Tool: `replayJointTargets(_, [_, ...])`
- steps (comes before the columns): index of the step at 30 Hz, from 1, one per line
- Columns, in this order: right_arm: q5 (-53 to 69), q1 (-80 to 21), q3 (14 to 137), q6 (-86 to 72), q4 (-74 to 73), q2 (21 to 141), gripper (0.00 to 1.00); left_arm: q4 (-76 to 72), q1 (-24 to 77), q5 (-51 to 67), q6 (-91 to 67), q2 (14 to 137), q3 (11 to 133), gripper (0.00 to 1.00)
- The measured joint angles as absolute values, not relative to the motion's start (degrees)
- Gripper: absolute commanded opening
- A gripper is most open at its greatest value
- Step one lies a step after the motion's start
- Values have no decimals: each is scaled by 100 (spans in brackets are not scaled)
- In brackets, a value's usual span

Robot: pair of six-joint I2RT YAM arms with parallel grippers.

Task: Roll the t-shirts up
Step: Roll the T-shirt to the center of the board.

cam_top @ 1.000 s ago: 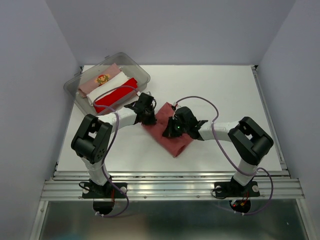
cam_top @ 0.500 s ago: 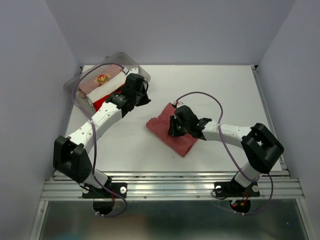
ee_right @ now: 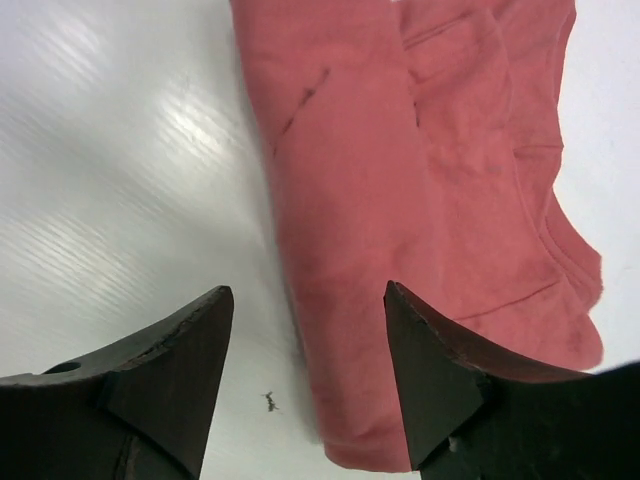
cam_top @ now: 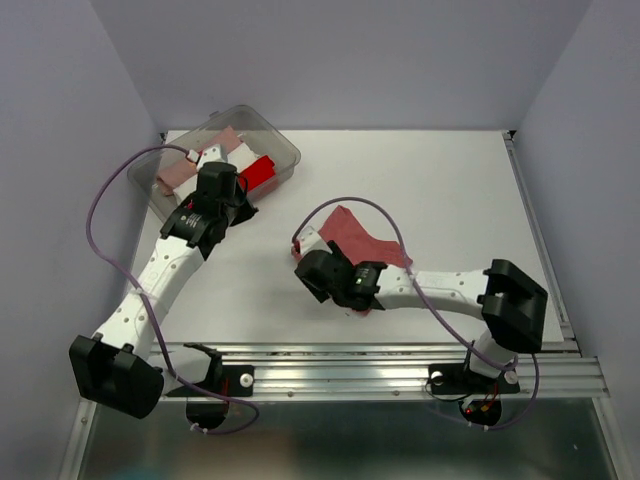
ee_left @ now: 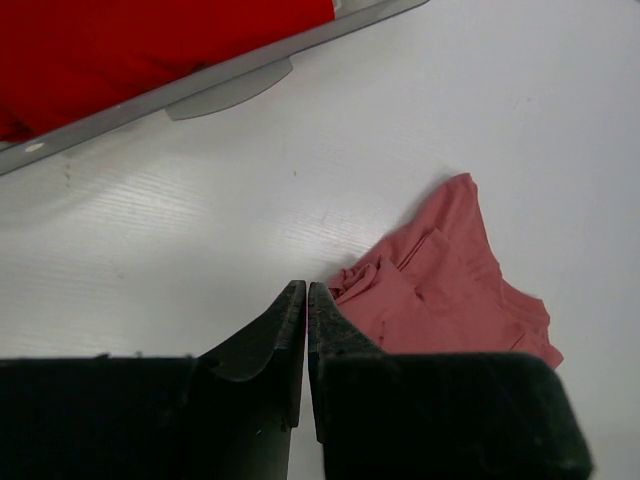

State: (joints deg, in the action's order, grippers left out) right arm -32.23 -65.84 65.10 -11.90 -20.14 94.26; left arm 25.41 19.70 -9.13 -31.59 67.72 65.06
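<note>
The tee [ee_right: 400, 200] looked like soft, matt cloth, creased and faintly fuzzy. I saw the desk [ee_right: 120, 150] as smooth white with a semi-gloss sheen and fine ridges catching the light. The tub [cam_top: 285, 150] was clear, glossy plastic, and the bundle [ee_left: 150, 40] was matt red cloth. The left pincer [ee_left: 306, 290] and right pincer [ee_right: 308, 290] seemed matt black plastic. The rail [cam_top: 340, 378] was brushed metal.

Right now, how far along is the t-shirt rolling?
Done: pink bundle, white bundle and bright red bundle sit in the clear tub. In hand: nothing; right end effector open over the brick-red tee, left end effector shut, empty, beside the tub. Left: that tee lies loosely bunched on the table, outside the tub.
</note>
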Motion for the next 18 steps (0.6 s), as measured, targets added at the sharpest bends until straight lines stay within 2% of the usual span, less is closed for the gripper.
replayJointTargets(7, [-4213, -7181, 6508, -578, -2226, 10326, 72, 2600, 1949, -753, -3203, 6764, 6099, 17])
replayJointTargets(18, [-4613, -7170, 6219, -270, -1883, 10490, 73, 2499, 1946, -602, -3260, 6836, 6031, 17])
